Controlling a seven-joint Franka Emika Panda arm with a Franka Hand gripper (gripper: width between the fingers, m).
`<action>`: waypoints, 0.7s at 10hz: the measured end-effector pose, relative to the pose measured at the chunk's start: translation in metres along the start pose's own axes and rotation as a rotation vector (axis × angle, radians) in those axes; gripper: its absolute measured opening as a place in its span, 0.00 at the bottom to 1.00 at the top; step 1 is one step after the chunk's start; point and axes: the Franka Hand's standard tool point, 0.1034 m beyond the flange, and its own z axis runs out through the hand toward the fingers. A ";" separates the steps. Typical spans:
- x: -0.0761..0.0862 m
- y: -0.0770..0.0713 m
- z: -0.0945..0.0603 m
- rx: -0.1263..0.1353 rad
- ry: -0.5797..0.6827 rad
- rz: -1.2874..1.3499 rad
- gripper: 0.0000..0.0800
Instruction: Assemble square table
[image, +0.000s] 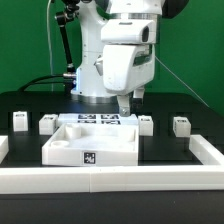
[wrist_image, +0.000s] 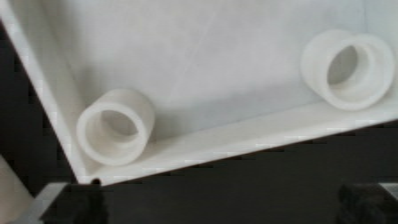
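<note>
White glossy robot arm (image: 120, 50) rose behind matte black desk (image: 170, 150). Long white rail (image: 110, 181) bordered desk's near edge. Square top (image: 90, 146), smooth white plastic, lay mid-desk with recessed face up and black-and-white tag (image: 88, 157) on near edge. Flat marker board (image: 95, 120) lay just behind. Four small blocky leg pegs (image: 47, 124) stood in row, two each side of top. Four round ring sockets (wrist_image: 116, 125) sat inside recess. End effector (image: 130, 100) hovered over top, dark fingers (wrist_image: 71, 200) spread apart, empty.
</note>
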 end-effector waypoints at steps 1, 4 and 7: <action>0.000 0.000 0.000 0.000 -0.001 -0.042 0.81; -0.015 -0.007 0.009 -0.025 0.006 -0.301 0.81; -0.018 -0.006 0.009 -0.023 0.005 -0.294 0.81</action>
